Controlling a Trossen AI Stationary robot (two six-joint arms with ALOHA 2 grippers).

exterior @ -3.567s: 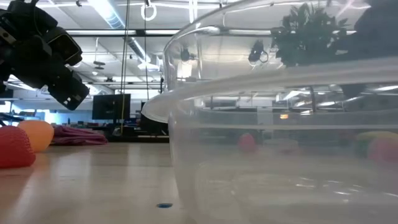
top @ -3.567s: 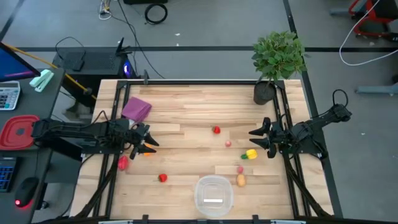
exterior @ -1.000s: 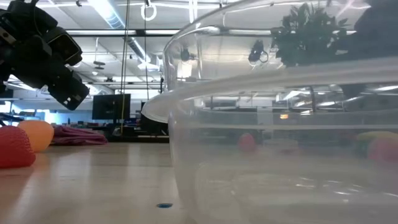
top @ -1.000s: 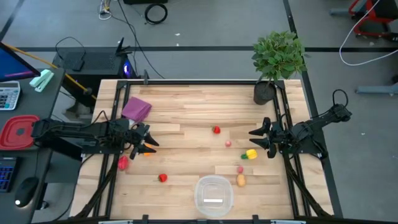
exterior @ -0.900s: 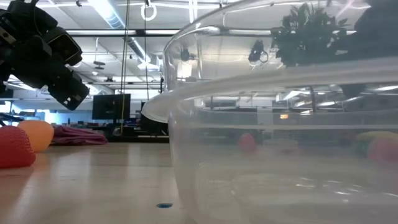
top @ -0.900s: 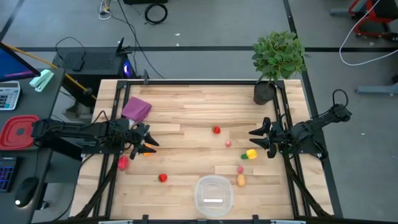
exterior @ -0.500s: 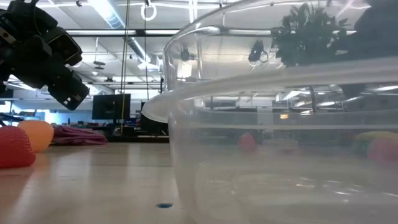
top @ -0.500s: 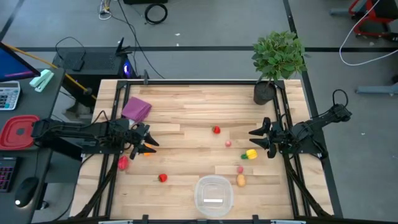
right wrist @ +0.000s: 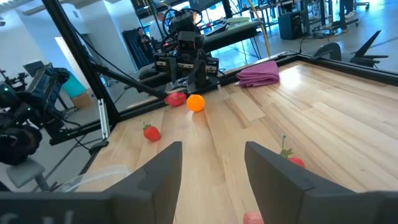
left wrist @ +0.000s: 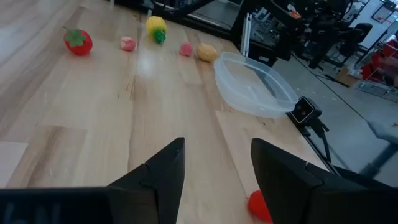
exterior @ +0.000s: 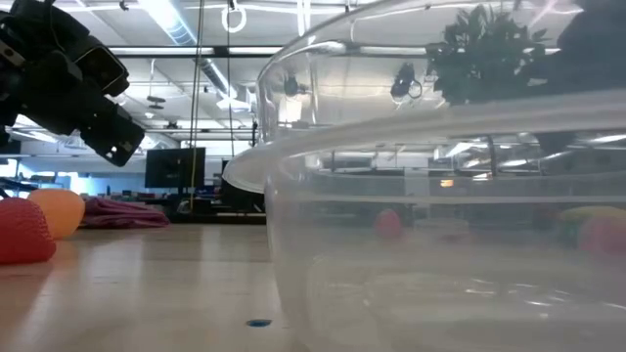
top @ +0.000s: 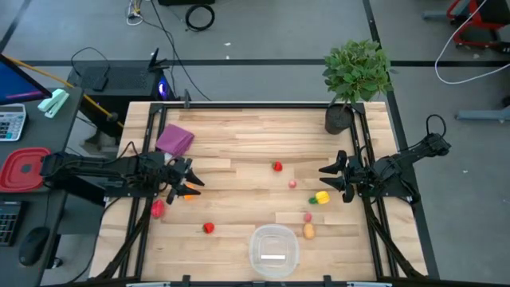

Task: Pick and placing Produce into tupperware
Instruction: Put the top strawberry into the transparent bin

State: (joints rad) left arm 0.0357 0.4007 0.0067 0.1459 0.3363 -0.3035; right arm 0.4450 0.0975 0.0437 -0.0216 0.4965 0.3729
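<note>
The clear round tupperware (top: 274, 249) stands near the table's near edge and fills the low view (exterior: 440, 196). Produce lies scattered on the table: a red tomato (top: 277, 167), a pink piece (top: 292, 184), a yellow piece (top: 322, 197), a small pink piece (top: 307, 216), a tan piece (top: 308, 231), a red piece (top: 208, 228), a larger red piece (top: 158, 209) and an orange ball (right wrist: 195, 102). My left gripper (top: 190, 185) is open at the table's left, just above the orange ball. My right gripper (top: 328, 179) is open at the right, beside the yellow piece.
A purple folded cloth (top: 175, 140) lies at the far left. A potted green plant (top: 356, 76) stands at the far right corner. A red lidded container (top: 22, 169) sits off the table to the left. Bare wood lies across the table's middle and far part.
In the low view my left gripper has risen slightly above the orange ball. The produce and the tupperware have stayed in place.
</note>
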